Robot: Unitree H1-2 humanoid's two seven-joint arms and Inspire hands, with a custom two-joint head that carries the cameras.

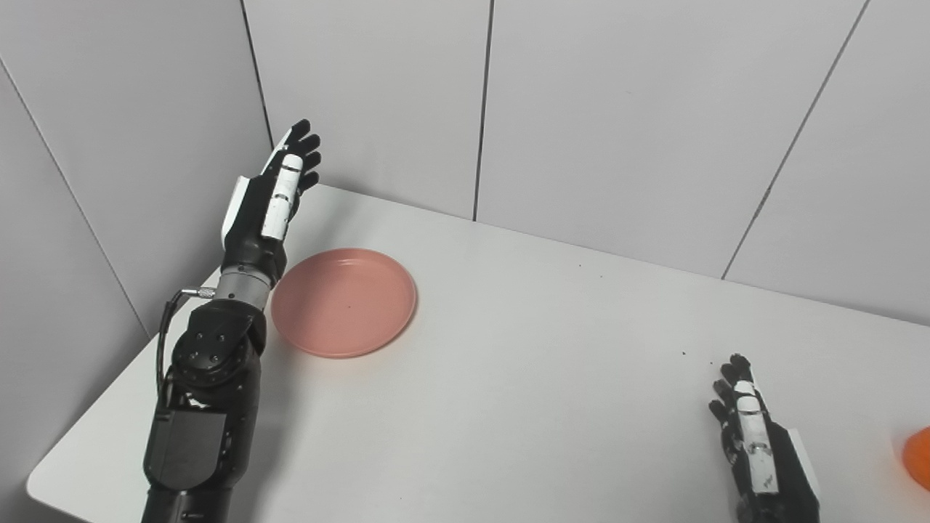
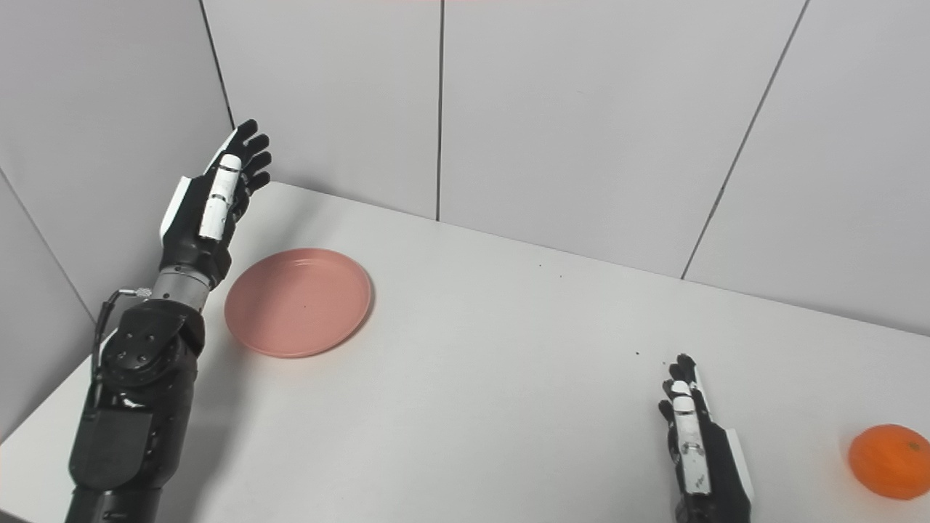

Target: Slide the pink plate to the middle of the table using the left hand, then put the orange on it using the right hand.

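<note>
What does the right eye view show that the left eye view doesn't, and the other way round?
Only the right eye view shows the whole orange, sitting on the table to the right of the right hand. Only the left eye view cuts that orange down to a sliver at its right edge, and it shows a little more of the table's near left corner. Both share the pink plate at the table's left, empty, the left hand raised open beside it with fingers extended, not touching it, and the right hand open low over the table.
</note>
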